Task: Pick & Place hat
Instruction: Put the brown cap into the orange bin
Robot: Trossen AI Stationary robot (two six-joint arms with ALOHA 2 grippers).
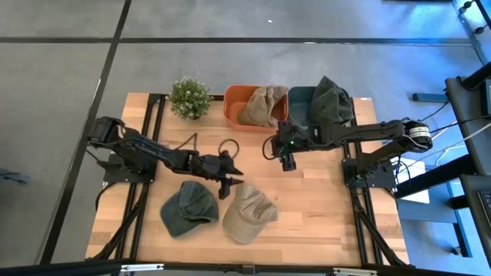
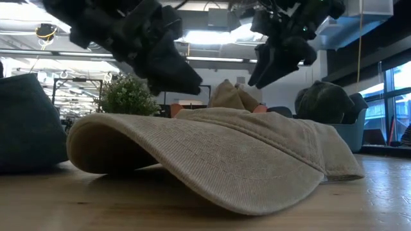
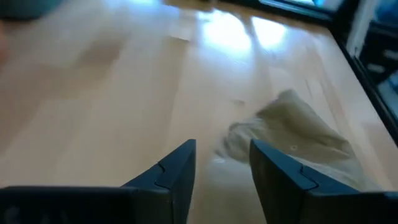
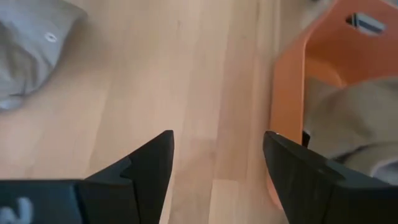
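Observation:
A tan hat (image 1: 248, 214) lies flat on the table near its near edge, filling the low view (image 2: 212, 160), beside a dark green hat (image 1: 189, 208). My left gripper (image 1: 228, 182) hovers open just above the tan hat's far-left side; the hat (image 3: 298, 134) shows past the fingers (image 3: 221, 171). My right gripper (image 1: 287, 161) hangs open over bare wood at mid-table, in front of the orange bin (image 1: 244, 107), whose wall shows in the right wrist view (image 4: 292, 87). That bin holds another tan hat (image 1: 263, 105). A blue bin (image 1: 301, 100) holds a green hat (image 1: 331, 100).
A small potted plant (image 1: 189, 97) stands at the table's far edge, left of the orange bin. A black cable loops from each gripper. Bare wood spreads to the right of the tan hat.

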